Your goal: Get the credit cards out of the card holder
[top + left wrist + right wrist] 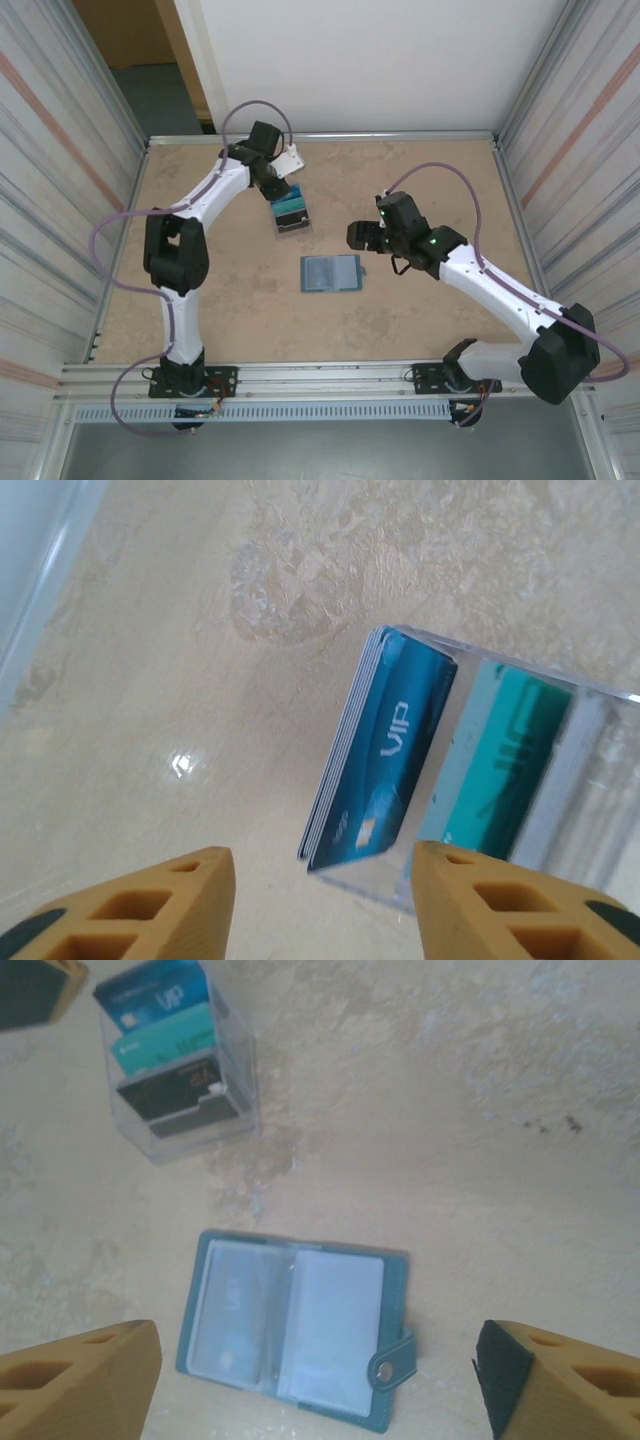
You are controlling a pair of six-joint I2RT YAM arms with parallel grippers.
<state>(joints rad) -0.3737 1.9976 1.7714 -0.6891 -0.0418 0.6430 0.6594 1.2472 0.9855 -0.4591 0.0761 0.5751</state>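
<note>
Over card holder (232,1260), right end effector (315,1360) spread; left end effector (322,868) spread near seemingly boxed credit cards (385,760).

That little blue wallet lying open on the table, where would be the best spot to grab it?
Probably the snap tab on the card holder. It lies open and flat on the table, leaving little edge to pinch, but the tab juts past one side. Come from above at that side, straddling the tab.
</note>
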